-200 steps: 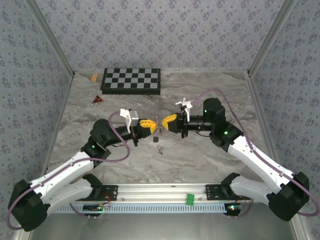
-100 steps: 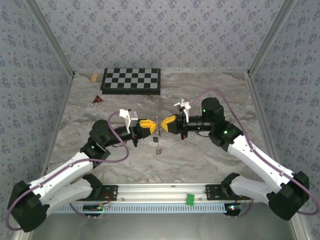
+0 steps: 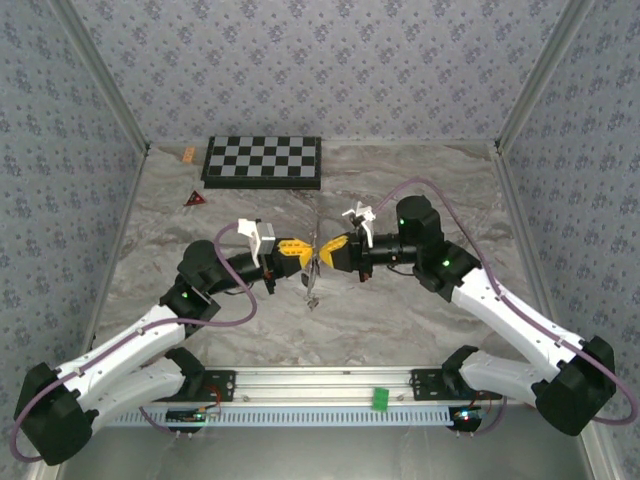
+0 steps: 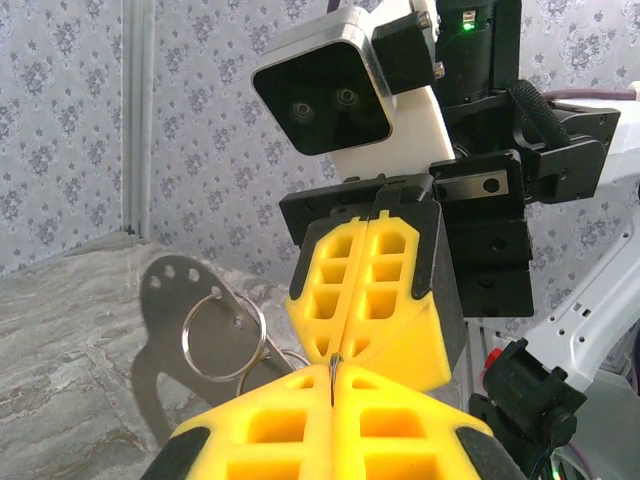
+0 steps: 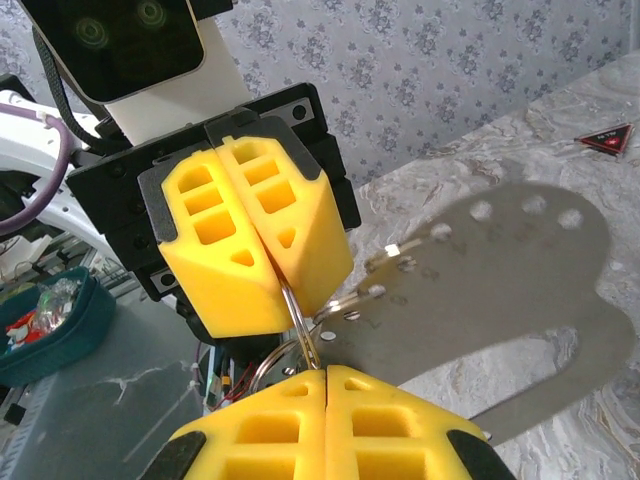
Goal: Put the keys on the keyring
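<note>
1. Both arms met nose to nose above the middle of the grey marble tabletop (image 3: 400,320). The left gripper (image 3: 300,252) had its yellow foam fingers squeezed together, with a thin wire pinched in the seam. The right gripper (image 3: 331,250) looked clamped on the same stretch of wire from the other side.
2. That wire was the thin silvery wire keyring (image 4: 262,322), held up off the table between the two. A flat grey metal tag with punched holes (image 5: 500,270) sat right against it.
3. The two tiny black-headed keys (image 3: 312,297) were, I think, the small dark specks just below the fingertips in the top view. They were too small to tell whether they hung from the ring or lay on the marble.
4. Handling-wise, the ring looked light, stiff, springy and slick, so I reckoned it could twist or pop out of the pads easily. The best hold was across the wire, leaving the split end free. For the keys, the plastic head was the place to grab, since the blade was too thin.
5. There was plenty of open marble all round. The black-and-white checkerboard (image 3: 263,160) and the small red triangle (image 3: 194,199) sat well apart at the back left. The only real crowding was the two sets of fingers nearly touching each other.
</note>
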